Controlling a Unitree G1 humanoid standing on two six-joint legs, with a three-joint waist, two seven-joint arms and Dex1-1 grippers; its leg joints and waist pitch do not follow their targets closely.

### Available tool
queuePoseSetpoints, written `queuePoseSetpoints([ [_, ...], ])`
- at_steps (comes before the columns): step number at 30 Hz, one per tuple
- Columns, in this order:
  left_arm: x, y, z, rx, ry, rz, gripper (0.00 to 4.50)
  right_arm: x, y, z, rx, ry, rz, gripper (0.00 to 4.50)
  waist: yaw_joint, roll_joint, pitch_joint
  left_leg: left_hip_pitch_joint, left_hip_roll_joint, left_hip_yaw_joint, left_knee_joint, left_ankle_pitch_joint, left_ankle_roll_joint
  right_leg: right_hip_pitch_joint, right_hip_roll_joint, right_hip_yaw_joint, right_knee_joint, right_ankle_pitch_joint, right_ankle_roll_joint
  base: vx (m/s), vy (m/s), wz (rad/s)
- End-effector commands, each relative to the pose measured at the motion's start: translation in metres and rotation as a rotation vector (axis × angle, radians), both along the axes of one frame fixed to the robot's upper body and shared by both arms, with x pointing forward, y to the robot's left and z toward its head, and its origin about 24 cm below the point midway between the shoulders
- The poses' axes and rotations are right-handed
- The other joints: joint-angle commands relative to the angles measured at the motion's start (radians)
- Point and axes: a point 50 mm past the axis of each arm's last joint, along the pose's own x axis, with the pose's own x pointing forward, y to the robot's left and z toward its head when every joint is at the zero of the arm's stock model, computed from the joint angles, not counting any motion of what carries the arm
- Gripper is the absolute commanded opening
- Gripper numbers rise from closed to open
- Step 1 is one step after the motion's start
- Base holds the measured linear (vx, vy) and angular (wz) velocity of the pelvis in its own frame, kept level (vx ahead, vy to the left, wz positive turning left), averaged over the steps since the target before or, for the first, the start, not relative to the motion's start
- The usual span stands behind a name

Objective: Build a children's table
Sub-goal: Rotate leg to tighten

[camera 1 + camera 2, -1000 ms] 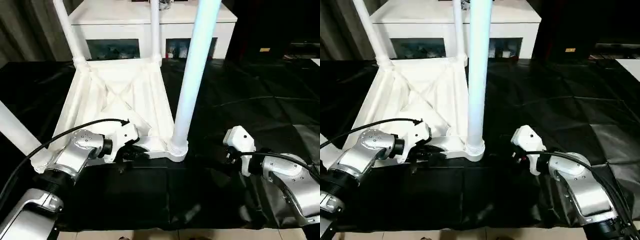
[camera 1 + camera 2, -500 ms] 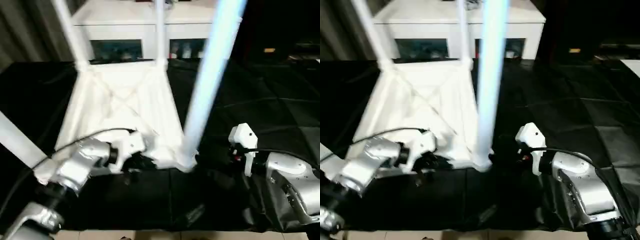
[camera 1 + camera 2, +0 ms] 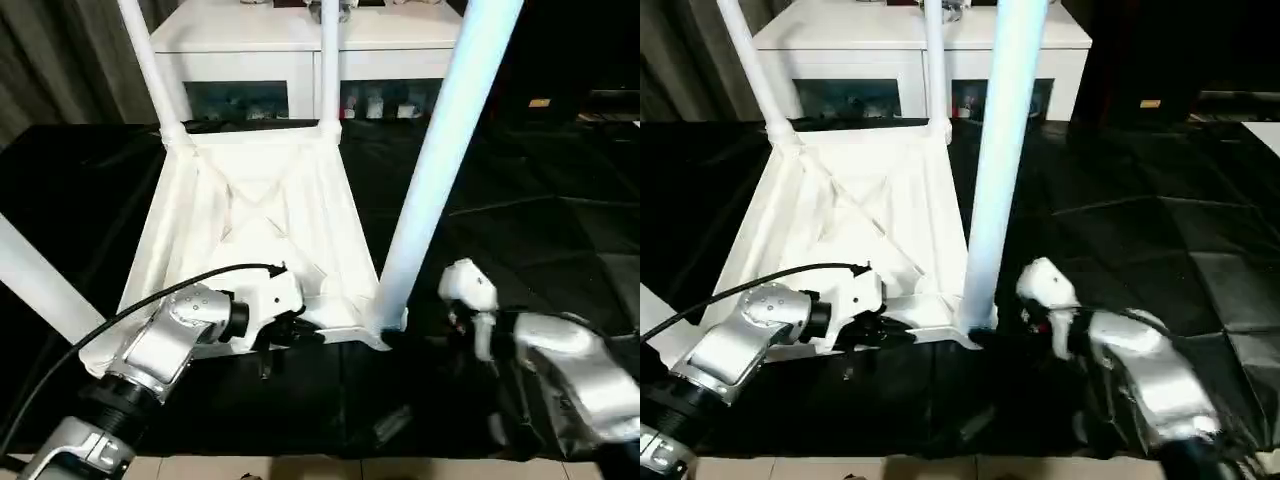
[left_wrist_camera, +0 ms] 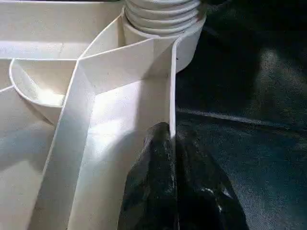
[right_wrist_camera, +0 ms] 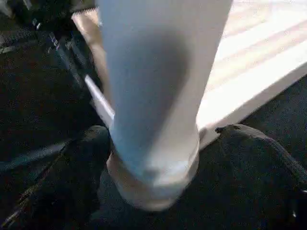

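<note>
My left gripper (image 4: 173,143) has its jaws clamped on a thin rib of the upturned table (image 3: 250,215), right by the near corner socket (image 4: 165,24). My right gripper (image 5: 158,143) has jaws apart around the foot of the leg (image 3: 440,150) standing there. I'd steady the top and press that leg fully home. The table lies mid-worktop (image 3: 540,210); all four sockets hold legs.

A black, creased sheet (image 3: 520,200) covers the worktop; the upturned children's table (image 3: 250,215) lies directly on it.
</note>
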Motion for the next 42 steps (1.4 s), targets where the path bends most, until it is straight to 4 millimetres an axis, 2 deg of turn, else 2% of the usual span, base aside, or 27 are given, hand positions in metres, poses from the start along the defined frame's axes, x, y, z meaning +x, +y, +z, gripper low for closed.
queuePoseSetpoints([
  [1,0.001,-0.008,0.006,-0.030,-0.020,-0.029,0.00,0.004,-0.001,0.004,0.022,-0.018,-0.016,4.11,-0.002,-0.011,-0.058,0.013,0.044,-0.020,-0.079,-0.302,0.036,0.038,-0.037,0.025,-0.065,-0.321,-0.207,0.000,0.000,0.00],
  [7,0.003,-0.006,0.007,-0.020,-0.022,-0.029,0.00,0.006,0.002,-0.006,0.028,0.006,-0.001,3.95,-0.001,-0.011,-0.058,0.011,0.044,-0.020,-0.080,-0.308,0.034,0.039,-0.038,0.024,-0.065,-0.321,-0.209,0.000,0.000,0.00],
  [11,0.003,-0.004,0.006,-0.014,-0.023,-0.025,0.00,0.007,0.003,-0.008,0.024,0.008,0.009,3.49,-0.001,-0.013,-0.057,0.010,0.044,-0.021,-0.081,-0.311,0.033,0.039,-0.039,0.024,-0.066,-0.345,-0.200,0.000,0.000,0.00],
  [20,0.003,-0.001,0.006,-0.007,-0.022,-0.017,0.00,0.006,0.003,-0.011,0.027,0.021,0.032,2.87,-0.003,-0.013,-0.057,0.011,0.044,-0.021,-0.081,-0.314,0.034,0.038,-0.038,0.024,-0.067,-0.349,-0.200,0.000,0.000,0.00],
  [21,0.003,-0.001,0.005,-0.005,-0.022,-0.015,0.00,0.005,0.002,-0.013,0.024,0.033,0.034,2.70,-0.003,-0.013,-0.057,0.010,0.044,-0.021,-0.081,-0.314,0.034,0.039,-0.038,0.024,-0.067,-0.346,-0.201,0.000,0.000,0.00],
  [24,0.003,-0.001,0.005,-0.005,-0.021,-0.013,0.00,0.004,0.001,-0.018,0.005,0.050,0.017,2.66,-0.003,-0.011,-0.056,0.011,0.044,-0.021,-0.082,-0.317,0.032,0.039,-0.037,0.024,-0.066,-0.339,-0.205,0.000,0.000,0.00],
  [25,0.004,-0.002,0.003,-0.014,-0.018,0.016,0.00,0.007,0.001,-0.026,-0.032,0.051,-0.039,2.61,-0.004,-0.012,-0.057,0.010,0.044,-0.020,-0.081,-0.317,0.031,0.038,-0.038,0.024,-0.066,-0.337,-0.207,0.000,0.000,0.00],
  [27,0.007,-0.006,0.002,-0.019,-0.028,0.062,0.00,0.012,0.001,-0.036,-0.071,0.060,-0.140,2.60,-0.007,-0.013,-0.054,0.009,0.042,-0.021,-0.082,-0.329,0.023,0.037,-0.038,0.022,-0.068,-0.368,-0.202,0.000,0.000,0.00],
  [29,0.010,-0.011,0.001,-0.021,-0.036,0.094,0.00,0.015,0.004,-0.043,-0.070,0.078,-0.209,2.59,-0.014,-0.013,-0.051,0.008,0.040,-0.025,-0.086,-0.362,0.011,0.038,-0.038,0.019,-0.074,-0.442,-0.176,0.000,0.000,0.00],
  [31,0.013,-0.016,0.000,-0.021,-0.046,0.133,0.00,0.018,0.008,-0.048,-0.066,0.093,-0.273,2.59,-0.025,-0.013,-0.046,0.019,0.037,-0.027,-0.084,-0.420,-0.008,0.022,-0.037,0.018,-0.089,-0.533,-0.146,0.000,0.000,0.00],
  [32,0.016,-0.020,0.000,-0.023,-0.050,0.160,0.00,0.022,0.013,-0.051,-0.066,0.099,-0.330,2.59,-0.033,-0.017,-0.045,0.019,0.035,-0.033,-0.085,-0.453,-0.014,0.026,-0.036,0.010,-0.094,-0.585,-0.122,0.000,0.000,0.00],
  [33,0.023,-0.033,0.000,-0.031,-0.062,0.226,0.00,0.030,0.024,-0.058,-0.071,0.112,-0.470,2.59,-0.037,-0.014,-0.043,0.019,0.035,-0.033,-0.086,-0.466,-0.017,0.022,-0.036,0.010,-0.096,-0.603,-0.113,0.000,0.000,0.00],
  [34,0.025,-0.039,0.001,-0.035,-0.067,0.255,0.00,0.033,0.029,-0.060,-0.078,0.117,-0.532,2.59,-0.048,-0.015,-0.037,0.028,0.029,-0.036,-0.082,-0.505,-0.031,0.013,-0.032,-0.001,-0.109,-0.681,-0.084,-0.051,0.007,-0.07],
  [35,0.028,-0.045,0.002,-0.034,-0.070,0.275,0.00,0.037,0.033,-0.061,-0.083,0.119,-0.583,2.59,-0.064,-0.016,-0.035,0.030,0.025,-0.045,-0.078,-0.542,-0.042,0.014,-0.034,-0.018,-0.120,-0.749,-0.051,-0.051,0.007,-0.07],
  [36,0.030,-0.049,0.003,-0.034,-0.082,0.301,0.00,0.041,0.035,-0.061,-0.081,0.120,-0.629,2.59,-0.071,-0.012,-0.036,0.030,0.024,-0.051,-0.080,-0.558,-0.045,0.019,-0.034,-0.027,-0.125,-0.759,-0.036,-0.059,0.017,-0.14],
  [37,0.036,-0.058,0.005,-0.033,-0.109,0.357,0.00,0.047,0.040,-0.062,-0.078,0.124,-0.726,2.59,-0.084,0.003,-0.033,0.031,0.030,-0.064,-0.089,-0.608,-0.046,0.028,-0.034,-0.041,-0.130,-0.731,-0.033,0.000,0.000,0.00],
  [38,0.042,-0.070,0.009,-0.052,-0.137,0.425,0.00,0.055,0.047,-0.060,-0.063,0.127,-0.823,2.59,-0.095,0.010,-0.031,0.031,0.037,-0.075,-0.101,-0.673,-0.050,0.041,-0.030,-0.062,-0.130,-0.665,-0.039,0.000,0.000,0.00],
  [39,0.043,-0.072,0.009,-0.055,-0.141,0.435,0.00,0.057,0.048,-0.059,-0.061,0.128,-0.837,2.59,-0.095,0.019,-0.026,0.041,0.041,-0.077,-0.111,-0.727,-0.054,0.040,-0.021,-0.074,-0.132,-0.633,-0.044,-0.056,0.040,-0.03],
  [40,0.045,-0.075,0.011,-0.062,-0.152,0.453,0.00,0.059,0.050,-0.058,-0.054,0.128,-0.862,2.59,-0.093,0.024,-0.027,0.031,0.064,-0.085,-0.138,-0.795,-0.054,0.074,-0.019,-0.076,-0.086,-0.492,-0.067,-0.056,0.021,0.07],
  [41,0.046,-0.080,0.013,-0.061,-0.171,0.452,0.00,0.064,0.056,-0.055,-0.033,0.122,-0.872,2.59,-0.087,0.023,-0.023,0.020,0.075,-0.079,-0.163,-0.826,-0.054,0.085,-0.012,-0.070,-0.056,-0.420,-0.081,-0.056,0.021,0.07],
  [42,0.047,-0.082,0.014,-0.059,-0.185,0.446,0.00,0.066,0.060,-0.053,-0.002,0.120,-0.868,2.59,-0.071,0.020,-0.015,-0.001,0.089,-0.056,-0.209,-0.874,-0.048,0.102,-0.003,-0.063,0.012,-0.365,-0.094,-0.062,-0.016,0.14],
])
